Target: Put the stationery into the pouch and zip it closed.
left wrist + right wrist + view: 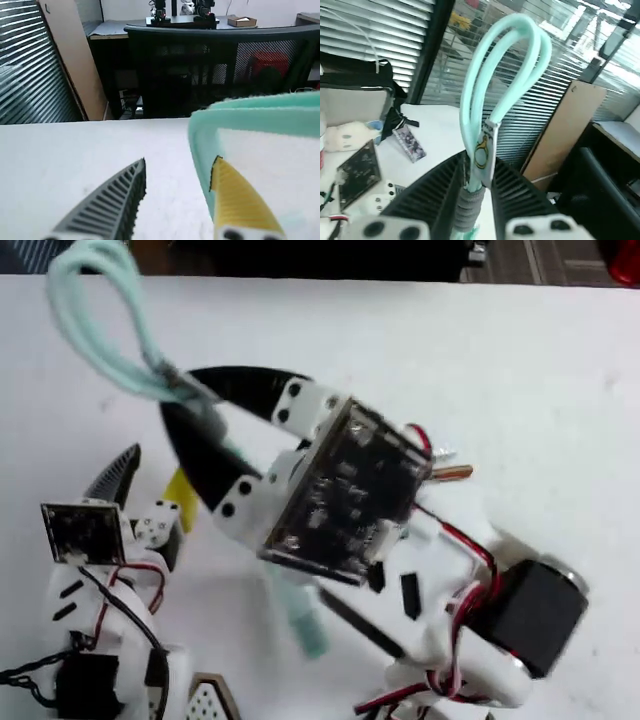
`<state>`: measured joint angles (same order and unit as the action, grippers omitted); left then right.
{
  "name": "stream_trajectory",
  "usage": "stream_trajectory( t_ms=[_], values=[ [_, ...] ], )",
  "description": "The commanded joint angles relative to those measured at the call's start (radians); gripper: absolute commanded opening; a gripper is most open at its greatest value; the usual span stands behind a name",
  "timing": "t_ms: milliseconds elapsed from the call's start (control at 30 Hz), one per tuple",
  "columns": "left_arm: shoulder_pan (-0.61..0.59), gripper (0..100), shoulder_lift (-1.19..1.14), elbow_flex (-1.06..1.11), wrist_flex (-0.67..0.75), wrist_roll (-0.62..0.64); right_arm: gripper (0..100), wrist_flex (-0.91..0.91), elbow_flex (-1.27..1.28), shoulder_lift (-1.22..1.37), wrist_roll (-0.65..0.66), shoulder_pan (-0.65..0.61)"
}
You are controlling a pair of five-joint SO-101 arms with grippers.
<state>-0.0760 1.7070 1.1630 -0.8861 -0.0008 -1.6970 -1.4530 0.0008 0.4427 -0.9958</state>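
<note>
Right wrist view, closest to the working tool: right gripper (480, 164), black ribbed jaws pressed together on the mint-green pull loop (495, 65) of the pouch (260, 112). Bite placed right at a small metal zip tab (482, 146), with a grey ribbed sleeve (469, 202) on the cord just below. Loop standing out of the jaws in a long, narrow, doubled arch.

High view, looking down on a white table (520, 360): same clamp from above, loop curling away toward the far left corner. Right arm's body spread over the middle of the table, with a pale mint strip (305, 625), likely part of the pouch, coming out beneath it toward the near edge. Thin orange-brown stick, perhaps a pencil (452, 472), poking out beside that arm; impossible to tell whether inside the pouch or loose.

Left wrist view: left gripper (180, 162) spread apart, grey finger (110, 205) over bare table, yellow finger (240, 205) against the pouch's thick mint rim. Cannot tell whether tucked into the opening or merely in front of it.

Handling, as a judgement: soft, light, floppy. Cord limp, good for pulling, useless for pushing. Likely to slide on the smooth table and bunch up under a zip pull unless pinned. Best held in two places: tab or cord base for the pull, padded rim near the zip's end for the counter-hold. Not fragile; rim probably grippy.

Between views: tab and exact bite plain from the right wrist, too fine from above. Layout of both arms plain from above. Rim's thickness and the gap between the left fingers plain from the left wrist.
</note>
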Motion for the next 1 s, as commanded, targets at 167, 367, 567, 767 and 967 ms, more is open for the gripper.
stream_trajectory(
  t_ms=[167,367,567,767,967],
  values=[
    [-0.008,23,-0.039,-0.002,0.144,0.015,1.6,0.015,0.028,0.093,0.009,-0.007],
    [-0.015,23,-0.186,-0.060,0.126,0.021,1.6,-0.021,0.031,0.085,0.009,-0.007],
    [-0.013,23,-0.131,-0.193,-0.164,0.018,1.6,-0.021,0.066,0.038,0.009,-0.007],
    [-0.008,27,0.025,-0.338,-0.359,-0.014,1.6,-0.010,0.181,0.039,0.009,-0.008],
    [0.035,32,0.033,-0.382,-0.459,-0.044,1.6,0.070,0.206,0.041,0.009,-0.012]
  ],
)
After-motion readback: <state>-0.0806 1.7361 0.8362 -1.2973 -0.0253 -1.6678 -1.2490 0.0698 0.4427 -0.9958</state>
